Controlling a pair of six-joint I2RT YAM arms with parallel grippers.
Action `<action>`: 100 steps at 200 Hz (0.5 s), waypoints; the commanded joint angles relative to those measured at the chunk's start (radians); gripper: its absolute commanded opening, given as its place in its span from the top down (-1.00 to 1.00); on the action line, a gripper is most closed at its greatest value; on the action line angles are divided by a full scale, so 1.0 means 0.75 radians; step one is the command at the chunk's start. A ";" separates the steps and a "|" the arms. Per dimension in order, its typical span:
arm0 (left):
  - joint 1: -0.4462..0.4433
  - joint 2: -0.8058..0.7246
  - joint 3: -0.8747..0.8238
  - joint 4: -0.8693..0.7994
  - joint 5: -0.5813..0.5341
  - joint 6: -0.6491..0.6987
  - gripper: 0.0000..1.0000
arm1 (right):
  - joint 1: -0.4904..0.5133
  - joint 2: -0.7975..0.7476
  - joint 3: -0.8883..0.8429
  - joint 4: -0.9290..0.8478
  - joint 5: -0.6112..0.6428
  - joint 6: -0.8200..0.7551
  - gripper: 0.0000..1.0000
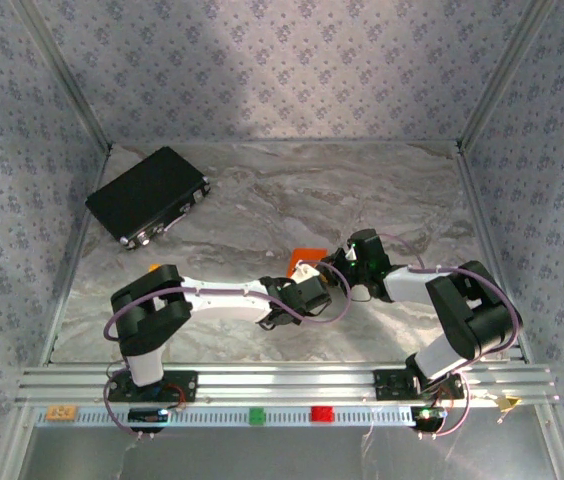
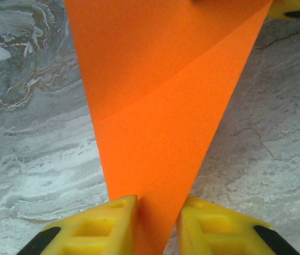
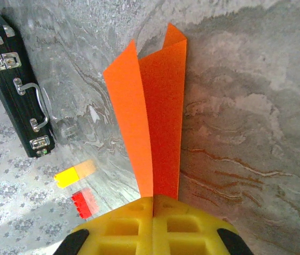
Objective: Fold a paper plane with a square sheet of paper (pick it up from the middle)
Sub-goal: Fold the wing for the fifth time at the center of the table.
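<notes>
The square sheet of paper (image 1: 308, 256) is bright orange, folded and creased, and lies between the two grippers in the middle of the table. My right gripper (image 3: 153, 199) is shut on one end of it, and two orange flaps (image 3: 158, 106) stand out of the closed yellow fingers. My left gripper (image 2: 158, 204) stands open with a narrow gap. The paper's tapered end (image 2: 160, 95) runs into that gap and lies against the left finger (image 2: 113, 218). From above, the left gripper (image 1: 300, 288) and the right gripper (image 1: 347, 263) face each other across the paper.
A black rectangular case (image 1: 147, 195) lies at the back left, also seen in the right wrist view (image 3: 11, 79). A red block (image 1: 320, 414) and a green block (image 1: 257, 415) sit on the front rail. Patterned walls enclose the marbled table (image 1: 262, 200).
</notes>
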 commanded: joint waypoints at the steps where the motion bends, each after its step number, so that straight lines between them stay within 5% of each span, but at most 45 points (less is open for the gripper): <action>1: -0.016 0.024 0.024 -0.034 -0.041 -0.005 0.58 | 0.010 -0.026 0.031 -0.026 0.009 0.009 1.00; 67: -0.017 0.017 0.014 -0.024 -0.047 -0.023 0.72 | 0.009 -0.035 0.026 -0.049 0.016 0.003 0.97; 100: -0.018 0.019 0.000 -0.008 -0.037 -0.047 0.78 | 0.008 -0.070 0.027 -0.103 0.036 -0.026 0.75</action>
